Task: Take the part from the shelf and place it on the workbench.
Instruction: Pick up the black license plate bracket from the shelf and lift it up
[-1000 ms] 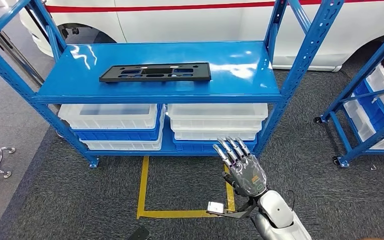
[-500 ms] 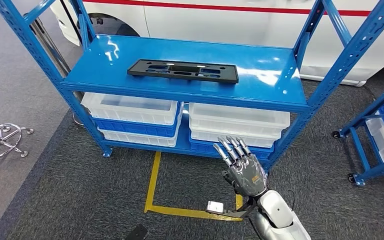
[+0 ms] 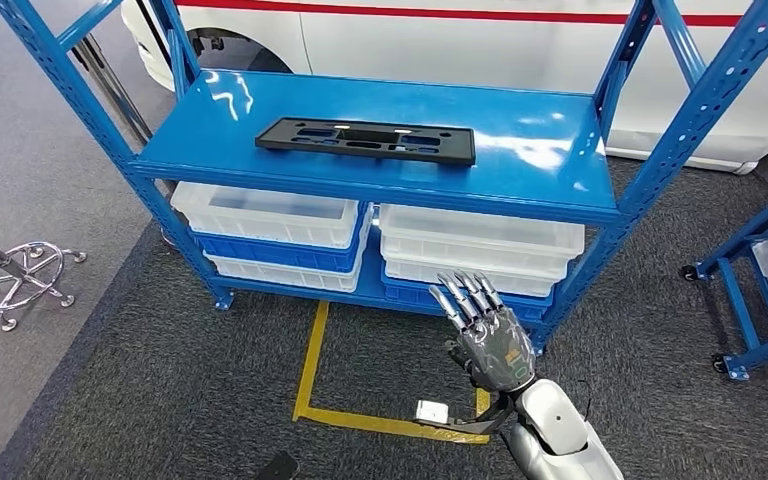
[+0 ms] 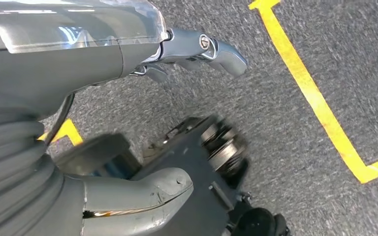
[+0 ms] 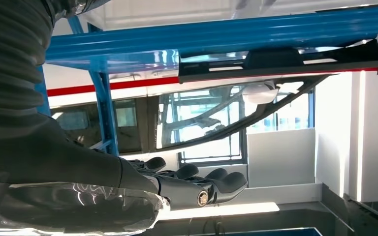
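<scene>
A long flat black part [image 3: 365, 140] with several cut-outs lies on the top board of the blue shelf [image 3: 520, 170], slightly left of the middle. My right hand [image 3: 485, 335] is raised below and in front of the shelf, fingers straight and apart, holding nothing. In the right wrist view those fingers [image 5: 197, 184] stretch out flat, and the black part [image 5: 285, 59] shows edge-on above them on the shelf. My left hand [image 4: 142, 54] hangs over the grey carpet, fingers extended, thumb [image 4: 138, 196] apart, with nothing in it.
White and blue bins [image 3: 270, 215] [image 3: 480, 240] fill the shelf's lower level. Yellow floor tape [image 3: 310, 370] marks a box in front of it. A white vehicle [image 3: 460, 30] stands behind, a second blue rack [image 3: 760, 270] at the right, a chrome chair base [image 3: 25, 280] at the left.
The whole picture has shifted: the camera has moved, and the shelf now sits further right. My right hand keeps its raised, spread pose.
</scene>
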Robot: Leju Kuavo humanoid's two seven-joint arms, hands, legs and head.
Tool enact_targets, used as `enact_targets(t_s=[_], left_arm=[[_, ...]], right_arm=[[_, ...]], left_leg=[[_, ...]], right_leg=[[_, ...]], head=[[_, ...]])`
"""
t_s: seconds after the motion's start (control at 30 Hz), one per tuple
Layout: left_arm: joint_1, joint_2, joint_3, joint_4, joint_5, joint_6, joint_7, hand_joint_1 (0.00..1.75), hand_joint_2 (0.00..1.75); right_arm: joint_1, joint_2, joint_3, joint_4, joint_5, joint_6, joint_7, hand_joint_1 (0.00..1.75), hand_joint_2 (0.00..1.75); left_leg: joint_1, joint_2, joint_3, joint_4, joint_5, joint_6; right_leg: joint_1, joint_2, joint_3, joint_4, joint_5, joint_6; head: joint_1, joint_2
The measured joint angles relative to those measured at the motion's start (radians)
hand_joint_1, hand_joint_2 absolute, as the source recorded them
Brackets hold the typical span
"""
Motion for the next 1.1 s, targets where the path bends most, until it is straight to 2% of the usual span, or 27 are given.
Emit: enact_targets(t_s=[0.07, 0.1, 0.2, 0.23, 0.27, 0.33, 0.37, 0.4, 0.43, 0.47, 0.5, 0.57, 0.6, 0.7, 0.73, 0.8, 0.87, 0.9, 0.93, 0.97, 1.03, 1.07, 1.1], left_arm=[[-0.003, 0.000, 0.002, 0.000, -0.001, -0.001, -0.001, 0.00, 1.75], [-0.003, 0.000, 0.004, 0.000, -0.002, -0.001, -0.001, 0.00, 1.75], [-0.002, 0.000, 0.009, 0.000, -0.005, -0.003, -0.003, 0.00, 1.75], [-0.002, 0.000, 0.012, 0.000, -0.006, -0.003, -0.005, 0.00, 1.75], [-0.003, -0.001, 0.016, 0.000, -0.006, -0.003, -0.007, 0.00, 1.75], [-0.003, -0.002, 0.025, 0.000, -0.007, -0.005, -0.011, 0.00, 1.75], [-0.002, -0.002, 0.029, 0.000, -0.007, -0.006, -0.013, 0.00, 1.75], [0.000, -0.002, 0.033, 0.000, -0.007, -0.006, -0.015, 0.00, 1.75], [0.001, -0.002, 0.038, 0.000, -0.007, -0.006, -0.016, 0.00, 1.75], [0.001, -0.003, 0.043, 0.000, -0.007, -0.007, -0.019, 0.00, 1.75], [0.002, -0.004, 0.047, 0.000, -0.007, -0.009, -0.021, 0.00, 1.75], [0.000, -0.005, 0.053, 0.000, -0.010, -0.012, -0.024, 0.00, 1.75], [0.000, -0.005, 0.055, 0.000, -0.012, -0.013, -0.025, 0.00, 1.75], [0.000, -0.006, 0.061, 0.000, -0.017, -0.013, -0.026, 0.00, 1.75], [-0.001, -0.006, 0.065, 0.000, -0.020, -0.011, -0.026, 0.00, 1.75], [-0.002, -0.006, 0.071, 0.000, -0.024, -0.004, -0.025, 0.00, 1.75], [-0.002, -0.007, 0.074, 0.000, -0.028, 0.003, -0.026, 0.00, 1.75], [-0.001, -0.007, 0.075, 0.000, -0.030, 0.004, -0.026, 0.00, 1.75], [-0.001, -0.008, 0.076, 0.000, -0.032, 0.003, -0.027, 0.00, 1.75], [-0.001, -0.008, 0.078, 0.000, -0.034, 0.001, -0.028, 0.00, 1.75], [-0.004, -0.008, 0.082, 0.000, -0.034, -0.003, -0.031, 0.00, 1.75], [-0.005, -0.008, 0.085, 0.000, -0.035, -0.005, -0.033, 0.00, 1.75], [-0.007, -0.008, 0.088, 0.000, -0.035, -0.006, -0.033, 0.00, 1.75]], right_arm=[[-0.002, 0.000, 0.000, 0.001, -0.020, 0.000, -0.003, 0.00, 1.75], [-0.003, 0.001, 0.000, 0.002, -0.034, 0.000, -0.002, 0.00, 1.75], [-0.015, 0.002, 0.001, 0.019, -0.110, 0.005, 0.017, 0.00, 1.75], [-0.023, 0.003, 0.001, 0.028, -0.151, 0.011, 0.024, 0.00, 1.75], [-0.031, 0.004, 0.001, 0.037, -0.195, 0.018, 0.030, 0.00, 1.75], [-0.043, 0.004, 0.001, 0.050, -0.265, 0.038, 0.035, 0.00, 1.75], [-0.046, 0.004, 0.000, 0.055, -0.285, 0.045, 0.037, 0.00, 1.75], [-0.047, 0.004, 0.000, 0.058, -0.296, 0.051, 0.040, 0.00, 1.75], [-0.048, 0.004, 0.000, 0.060, -0.301, 0.053, 0.045, 0.00, 1.75], [-0.051, 0.004, 0.000, 0.062, -0.300, 0.054, 0.051, 0.00, 1.75], [-0.055, 0.004, 0.000, 0.062, -0.297, 0.054, 0.056, 0.00, 1.75], [-0.065, 0.004, 0.000, 0.063, -0.290, 0.052, 0.060, 0.00, 1.75], [-0.068, 0.005, 0.001, 0.063, -0.286, 0.051, 0.061, 0.00, 1.75], [-0.072, 0.008, 0.001, 0.064, -0.276, 0.050, 0.068, 0.00, 1.75], [-0.075, 0.011, 0.001, 0.064, -0.283, 0.051, 0.070, 0.00, 1.75], [-0.081, 0.020, 0.001, 0.064, -0.318, 0.060, 0.069, 0.00, 1.75], [-0.082, 0.029, 0.001, 0.064, -0.354, 0.076, 0.061, 0.00, 1.75], [-0.081, 0.031, 0.001, 0.064, -0.364, 0.083, 0.057, 0.00, 1.75], [-0.081, 0.032, 0.001, 0.064, -0.368, 0.088, 0.054, 0.00, 1.75], [-0.081, 0.034, 0.001, 0.064, -0.370, 0.090, 0.053, 0.00, 1.75], [-0.083, 0.039, 0.001, 0.064, -0.365, 0.090, 0.058, 0.00, 1.75], [-0.085, 0.041, 0.001, 0.064, -0.358, 0.090, 0.065, 0.00, 1.75], [-0.088, 0.042, 0.001, 0.064, -0.350, 0.089, 0.072, 0.00, 1.75]], left_leg=[[-0.006, 0.003, 0.057, -0.116, 0.037, 0.012], [-0.010, 0.004, 0.067, -0.140, 0.039, 0.017], [-0.009, 0.002, 0.071, -0.155, 0.048, 0.029], [-0.006, 0.002, 0.073, -0.162, 0.053, 0.035], [-0.004, 0.002, 0.075, -0.168, 0.058, 0.040], [-0.004, 0.002, 0.072, -0.169, 0.061, 0.045], [-0.004, 0.002, 0.070, -0.168, 0.061, 0.046], [-0.004, 0.001, 0.069, -0.167, 0.061, 0.045], [-0.004, -0.001, 0.069, -0.164, 0.060, 0.045], [-0.004, -0.003, 0.069, -0.161, 0.058, 0.043], [-0.003, -0.004, 0.068, -0.156, 0.055, 0.039], [-0.006, -0.006, 0.062, -0.143, 0.049, 0.029], [-0.008, -0.006, 0.058, -0.139, 0.048, 0.025], [-0.006, -0.006, 0.054, -0.133, 0.044, 0.012], [-0.005, -0.005, 0.047, -0.118, 0.032, 0.007], [-0.002, -0.002, 0.007, -0.027, -0.022, -0.004], [0.001, -0.001, -0.055, 0.107, -0.081, -0.011], [0.001, -0.001, -0.073, 0.145, -0.089, -0.012], [0.001, -0.001, -0.074, 0.147, -0.077, -0.010], [0.001, -0.001, -0.055, 0.109, -0.048, -0.006], [-0.003, 0.000, 0.014, -0.030, 0.017, 0.011], [-0.007, 0.002, 0.042, -0.088, 0.035, 0.019], [-0.010, 0.004, 0.059, -0.124, 0.042, 0.025]], right_leg=[[0.003, -0.002, -0.001, 0.000, 0.001, 0.006], [0.003, -0.003, -0.002, -0.001, 0.002, 0.011], [0.002, -0.002, -0.002, -0.003, 0.002, 0.029], [0.002, 0.000, -0.009, 0.013, -0.011, 0.033], [0.001, 0.003, -0.024, 0.048, -0.034, 0.037], [0.000, 0.008, -0.083, 0.170, -0.099, 0.042], [-0.001, 0.009, -0.111, 0.227, -0.120, 0.044], [-0.002, 0.009, -0.126, 0.258, -0.122, 0.046], [-0.003, 0.009, -0.123, 0.251, -0.105, 0.047], [-0.004, 0.009, -0.102, 0.208, -0.073, 0.047], [-0.005, 0.010, -0.070, 0.140, -0.038, 0.046], [-0.004, 0.014, -0.020, 0.034, 0.000, 0.040], [-0.002, 0.016, -0.012, 0.013, 0.002, 0.035], [0.000, 0.016, -0.014, 0.009, 0.003, 0.017], [-0.001, 0.015, -0.014, 0.007, 0.004, 0.010], [-0.003, 0.012, -0.013, 0.005, 0.006, -0.001], [-0.001, 0.011, -0.015, 0.006, 0.006, -0.005], [0.000, 0.010, -0.015, 0.006, 0.006, -0.005], [0.001, 0.010, -0.015, 0.007, 0.006, -0.005], [0.002, 0.010, -0.014, 0.007, 0.006, -0.005], [0.004, 0.010, -0.013, 0.006, 0.006, -0.005], [0.006, 0.009, -0.013, 0.005, 0.006, -0.003], [0.006, 0.008, -0.014, 0.004, 0.008, 0.001]], head=[[0.000, 0.000], [0.000, 0.000], [0.000, 0.000], [0.001, 0.000], [0.001, 0.000], [0.002, 0.000], [0.002, 0.000], [0.001, 0.000], [0.002, 0.000], [0.002, 0.000], [0.002, 0.000], [0.001, 0.000], [0.001, 0.000], [0.000, 0.000], [0.000, 0.000], [0.000, 0.000], [-0.001, 0.000], [-0.001, 0.000], [-0.001, 0.000], [-0.001, 0.000], [-0.001, 0.000], [-0.001, 0.000], [-0.001, 0.000]])
